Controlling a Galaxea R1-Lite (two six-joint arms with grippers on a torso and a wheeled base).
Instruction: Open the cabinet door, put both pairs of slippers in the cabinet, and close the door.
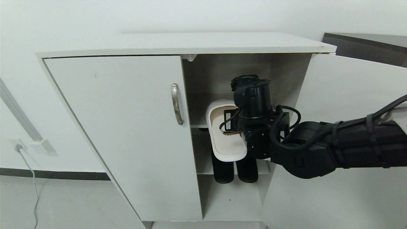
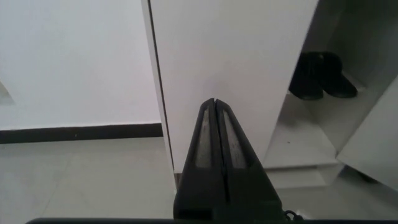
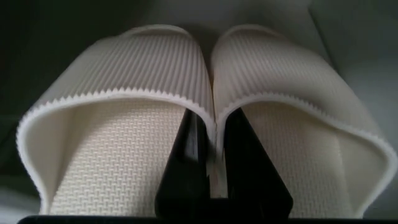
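Observation:
The white cabinet (image 1: 187,44) has its right door (image 1: 343,95) swung open and its left door (image 1: 120,127) closed. My right gripper (image 3: 212,158) is shut on the pair of white slippers (image 3: 186,93), pinching their two inner edges together. It holds the white slippers (image 1: 222,133) inside the cabinet, at the middle shelf (image 1: 198,126). A pair of black slippers (image 1: 235,170) rests on the lower shelf, also seen as black slippers (image 2: 322,76) from the left wrist. My left gripper (image 2: 214,102) is shut and empty, low in front of the closed left door (image 2: 230,68).
A metal handle (image 1: 176,103) is on the left door. A wall socket with a cable (image 1: 20,148) is at the left, above the grey floor (image 1: 57,203). The bottom compartment (image 1: 229,200) of the cabinet has free room.

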